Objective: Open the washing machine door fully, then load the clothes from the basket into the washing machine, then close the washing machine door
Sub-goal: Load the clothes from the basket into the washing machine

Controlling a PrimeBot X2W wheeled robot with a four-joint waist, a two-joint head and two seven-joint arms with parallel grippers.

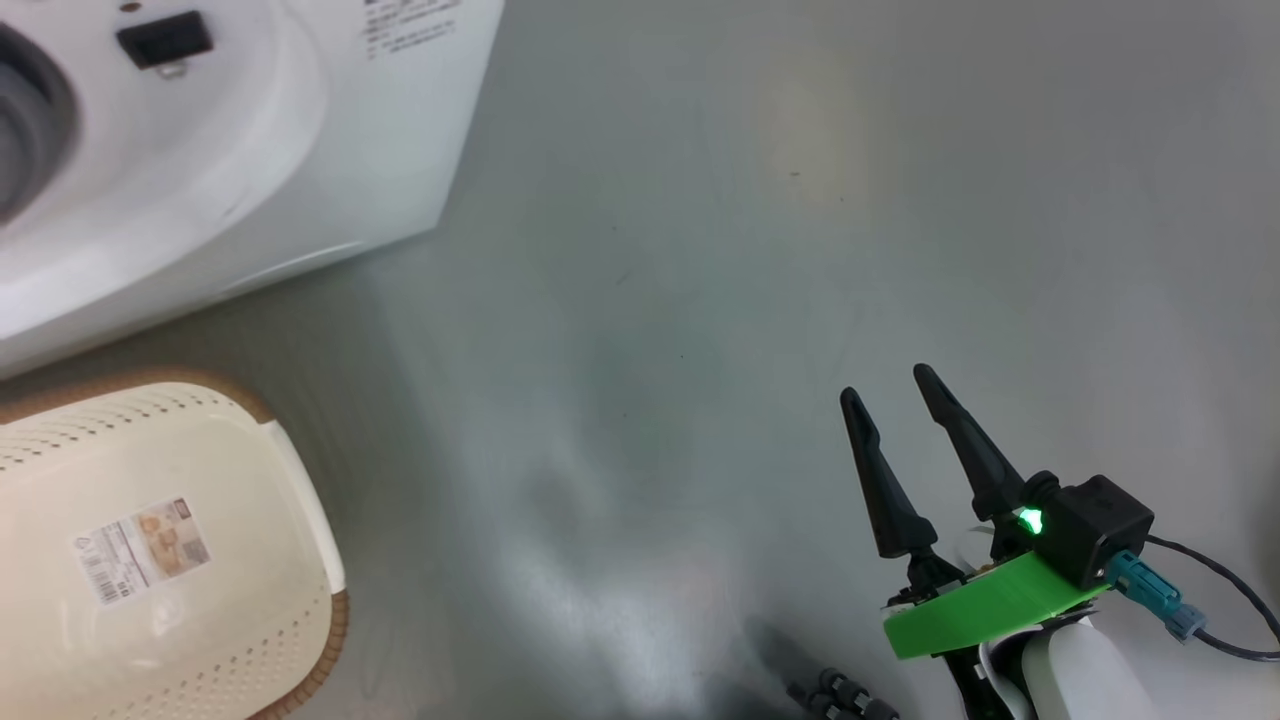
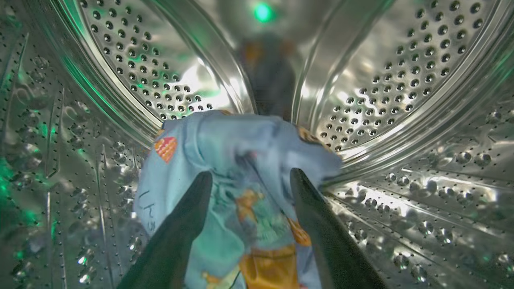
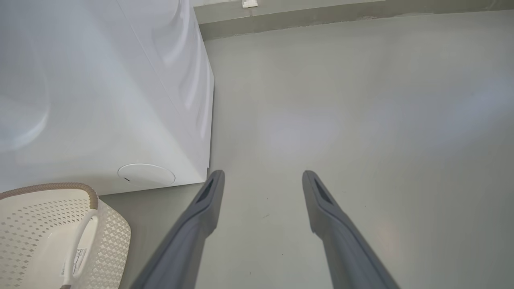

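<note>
My left gripper is inside the perforated steel drum of the washing machine, its fingers spread open. The clothes, light blue with orange-brown prints, lie bunched on the drum floor between and beyond the two fingers. Whether the cloth still touches the fingers I cannot tell. The basket stands on the floor in front of the machine, with its bare bottom and sticker label showing. My right gripper hovers open over the floor to the right, holding nothing. The washing machine door is out of view.
The white machine side with its round filter cap is left of my right gripper, with the basket just below it. Grey floor stretches right. A cable trails from the right wrist.
</note>
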